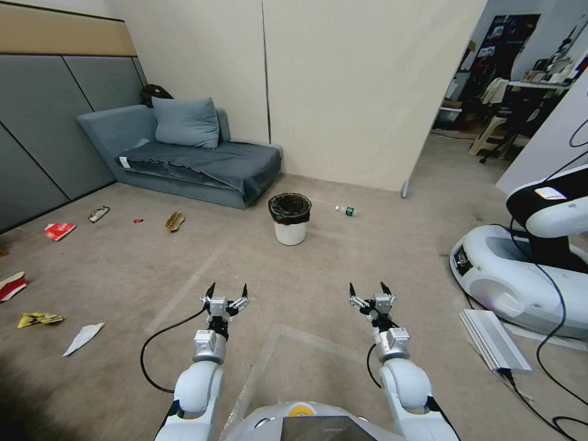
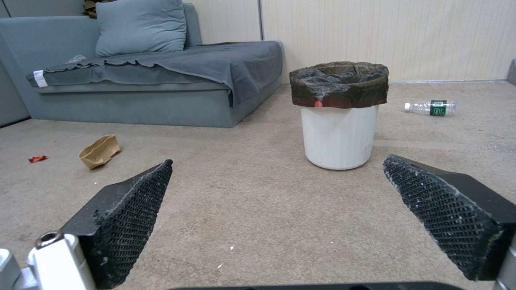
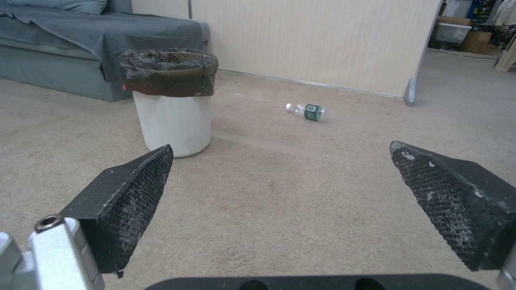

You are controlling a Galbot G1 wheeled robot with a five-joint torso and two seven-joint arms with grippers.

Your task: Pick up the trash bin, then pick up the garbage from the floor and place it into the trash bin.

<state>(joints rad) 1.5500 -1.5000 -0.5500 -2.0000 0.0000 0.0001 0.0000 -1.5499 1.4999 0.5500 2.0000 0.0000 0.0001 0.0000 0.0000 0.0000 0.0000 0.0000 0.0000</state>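
The trash bin (image 1: 290, 219), a small white bucket with a black bag folded over its rim, stands upright on the carpet ahead, also seen as trash bin (image 2: 338, 117) and trash bin (image 3: 170, 102). Garbage lies at the left: a tan curled piece (image 1: 174, 221) (image 2: 99, 151), a red-and-white pack (image 1: 59, 231), a yellow wrapper (image 1: 38, 319), a white paper scrap (image 1: 83, 337), a tiny red wrapper (image 1: 138, 220). My left gripper (image 1: 228, 290) (image 2: 277, 171) and right gripper (image 1: 369, 288) (image 3: 279, 157) hover open and empty, well short of the bin.
A grey sofa (image 1: 184, 156) stands against the wall behind the bin. A plastic bottle (image 1: 346, 211) lies right of the bin. Another white robot base (image 1: 520, 275) with cables and a grey flat box (image 1: 493, 340) sits at the right. A doorway opens at the far right.
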